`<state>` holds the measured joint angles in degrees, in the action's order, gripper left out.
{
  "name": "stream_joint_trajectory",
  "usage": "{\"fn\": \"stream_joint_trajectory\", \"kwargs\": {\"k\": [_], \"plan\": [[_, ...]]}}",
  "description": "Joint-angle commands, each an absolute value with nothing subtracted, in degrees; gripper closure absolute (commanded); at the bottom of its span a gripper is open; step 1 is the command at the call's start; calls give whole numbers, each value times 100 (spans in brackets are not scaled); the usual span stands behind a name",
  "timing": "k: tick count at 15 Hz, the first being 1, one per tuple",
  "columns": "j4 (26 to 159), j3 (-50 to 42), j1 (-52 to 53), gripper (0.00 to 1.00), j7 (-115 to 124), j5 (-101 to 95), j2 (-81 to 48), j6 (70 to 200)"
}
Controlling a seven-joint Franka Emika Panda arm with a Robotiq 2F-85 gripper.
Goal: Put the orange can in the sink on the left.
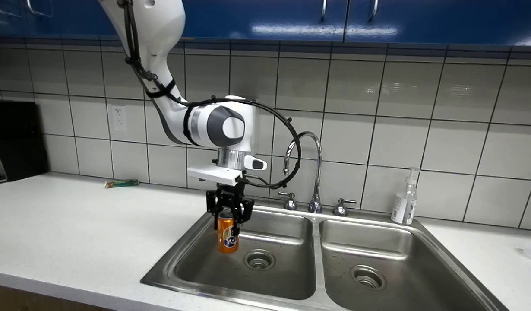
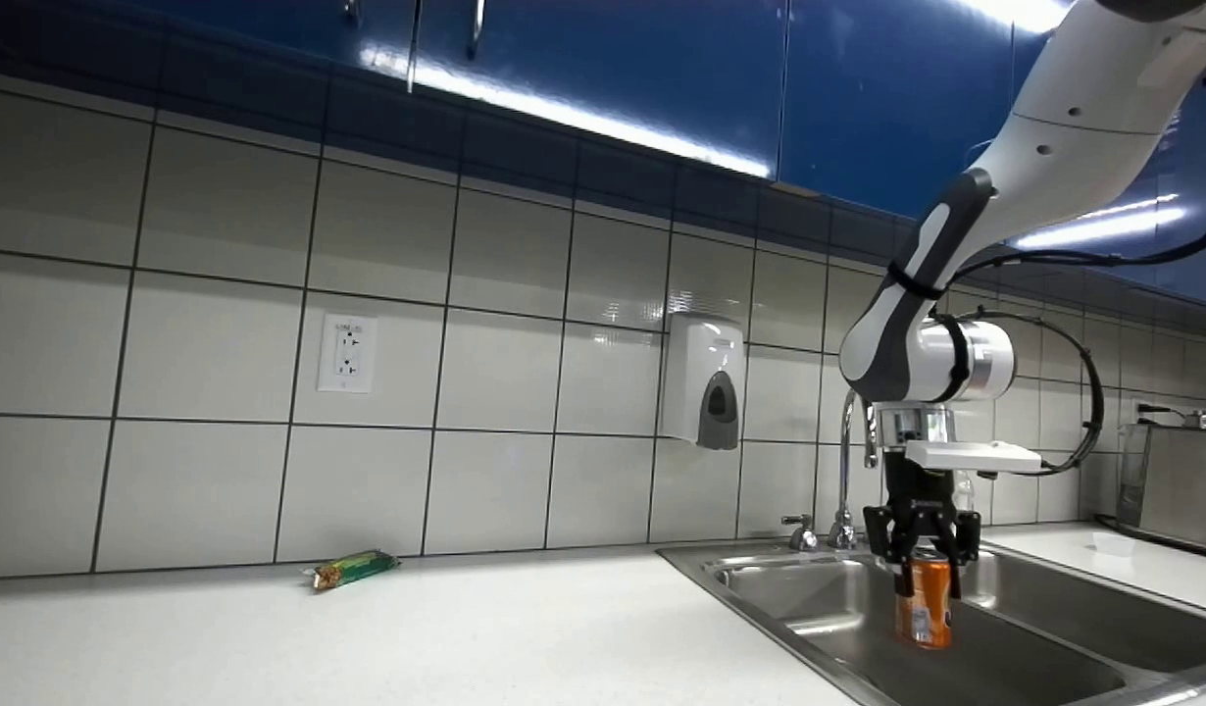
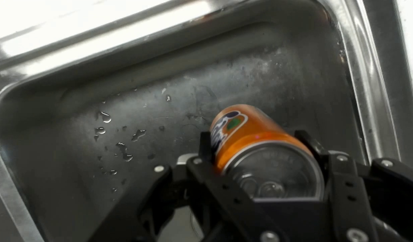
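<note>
The orange can [image 1: 227,242] is a Fanta can, upright in both exterior views. It also shows in an exterior view [image 2: 924,625] and in the wrist view [image 3: 246,122], where its grey top faces the camera. My gripper [image 1: 226,230] points down with its two black fingers on opposite sides of the can's upper part. In the wrist view the gripper [image 3: 253,136] is shut on the can. The can is inside the outline of the left basin [image 1: 282,280] of the metal sink. Its bottom is clear of the basin floor.
The faucet [image 1: 317,172] stands behind the basins, close to my arm. A divider [image 1: 317,259] separates the left basin from the right basin [image 1: 403,276]. A soap bottle [image 1: 406,198] stands at the back right. A green packet [image 2: 353,569] lies on the white counter [image 1: 88,233].
</note>
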<state>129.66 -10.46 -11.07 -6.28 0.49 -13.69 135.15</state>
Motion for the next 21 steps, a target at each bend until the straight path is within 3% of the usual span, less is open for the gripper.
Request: {"fn": "stream_joint_trajectory", "kwargs": {"k": [1,21], "plan": [[12349,-982,-1221,62,-712,247,-1817,13309],[11551,-806,-1213,62,-555,256,-3246,13145]]}}
